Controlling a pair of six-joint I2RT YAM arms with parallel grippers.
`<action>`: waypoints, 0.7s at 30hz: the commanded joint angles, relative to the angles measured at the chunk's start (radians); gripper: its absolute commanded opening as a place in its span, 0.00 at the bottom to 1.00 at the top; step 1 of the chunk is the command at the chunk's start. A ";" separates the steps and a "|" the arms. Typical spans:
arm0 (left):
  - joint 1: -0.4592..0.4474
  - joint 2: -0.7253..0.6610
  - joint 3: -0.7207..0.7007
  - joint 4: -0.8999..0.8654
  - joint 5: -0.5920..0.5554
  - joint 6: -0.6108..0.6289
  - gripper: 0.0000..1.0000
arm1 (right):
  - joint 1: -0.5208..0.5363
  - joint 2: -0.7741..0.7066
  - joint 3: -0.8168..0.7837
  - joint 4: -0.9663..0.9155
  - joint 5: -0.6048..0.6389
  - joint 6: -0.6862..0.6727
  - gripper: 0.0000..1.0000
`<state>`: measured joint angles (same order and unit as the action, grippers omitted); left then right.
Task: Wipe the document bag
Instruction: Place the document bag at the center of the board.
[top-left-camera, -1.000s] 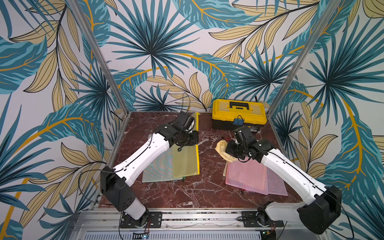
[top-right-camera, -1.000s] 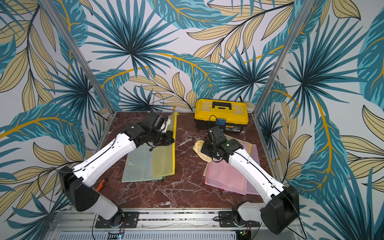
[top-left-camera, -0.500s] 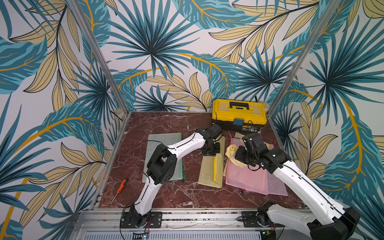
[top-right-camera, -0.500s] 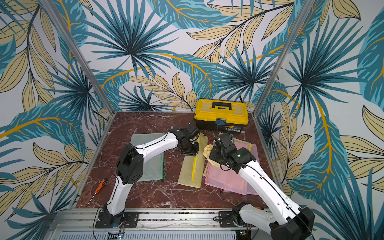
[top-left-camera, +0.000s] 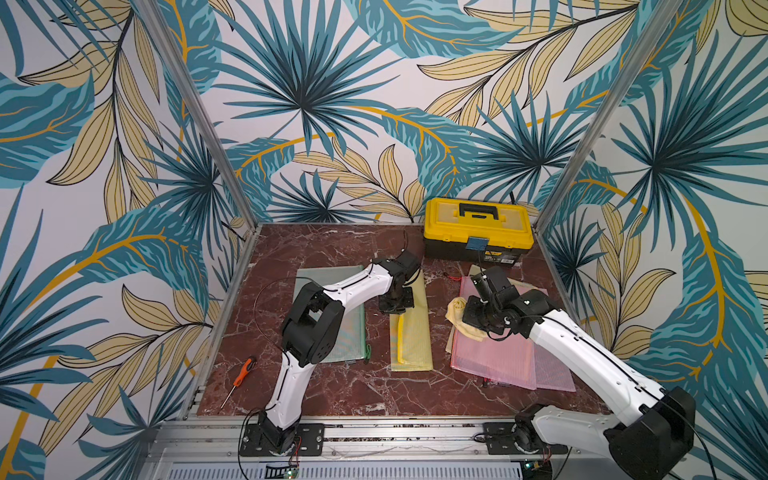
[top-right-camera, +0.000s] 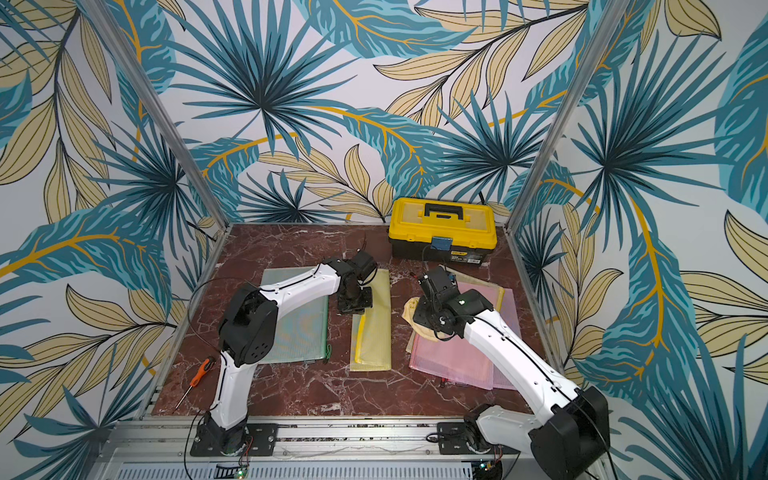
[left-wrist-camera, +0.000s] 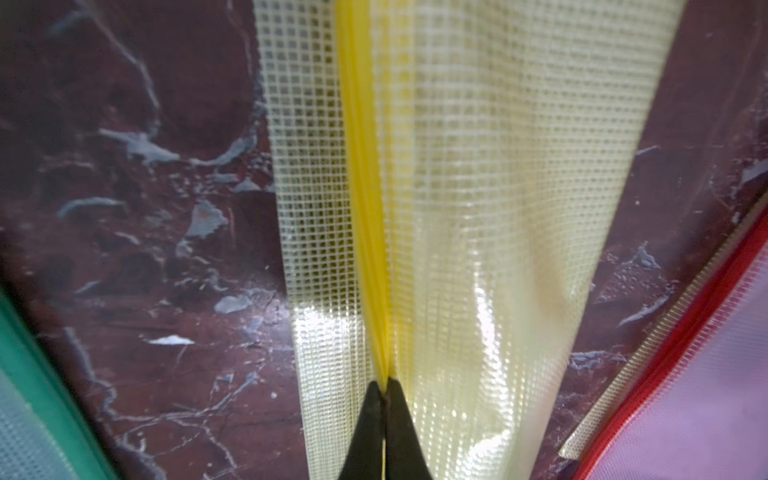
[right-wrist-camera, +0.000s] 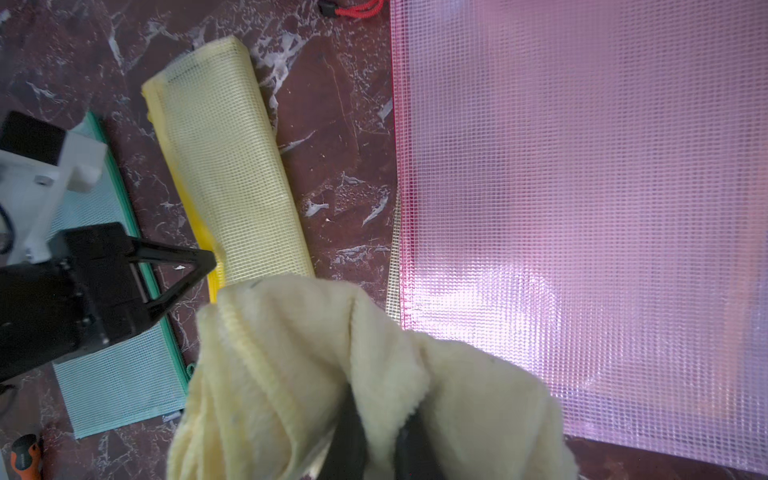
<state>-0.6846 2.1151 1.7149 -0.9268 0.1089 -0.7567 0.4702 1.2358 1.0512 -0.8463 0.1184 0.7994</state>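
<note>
A yellow mesh document bag (top-left-camera: 411, 336) (top-right-camera: 372, 336) lies in the middle of the table, folded over along its length. My left gripper (top-left-camera: 397, 305) (left-wrist-camera: 384, 384) is shut on its yellow zip edge near the middle of its length. My right gripper (top-left-camera: 473, 320) (right-wrist-camera: 382, 432) is shut on a cream cloth (top-left-camera: 457, 316) (right-wrist-camera: 311, 374). It hangs at the left edge of a pink document bag (top-left-camera: 498, 353) (right-wrist-camera: 582, 208), to the right of the yellow bag (right-wrist-camera: 232, 178). In the right wrist view the cloth hides the fingertips.
A green document bag (top-left-camera: 349, 332) (top-right-camera: 299, 328) lies left of the yellow one, partly under my left arm. A yellow toolbox (top-left-camera: 478, 226) stands at the back right. An orange screwdriver (top-left-camera: 241, 372) lies near the front left edge. A second pink bag (top-left-camera: 557, 374) shows under the first.
The yellow bag has moved off the green bag to the middle of the table with my left gripper, and now lies folded. My right gripper with the cloth has shifted slightly.
</note>
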 joint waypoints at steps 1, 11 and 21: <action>-0.028 -0.050 0.090 0.005 0.016 0.063 0.00 | -0.002 0.011 0.020 0.020 -0.013 -0.008 0.00; 0.131 -0.170 -0.192 0.003 -0.021 0.105 0.00 | -0.002 0.027 0.020 0.011 -0.019 -0.011 0.00; 0.154 -0.307 -0.265 0.005 0.027 0.187 0.00 | -0.002 0.099 0.060 0.046 -0.059 -0.013 0.00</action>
<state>-0.4904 1.8187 1.3891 -0.9409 0.0956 -0.6086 0.4698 1.3132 1.0824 -0.8177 0.0811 0.7959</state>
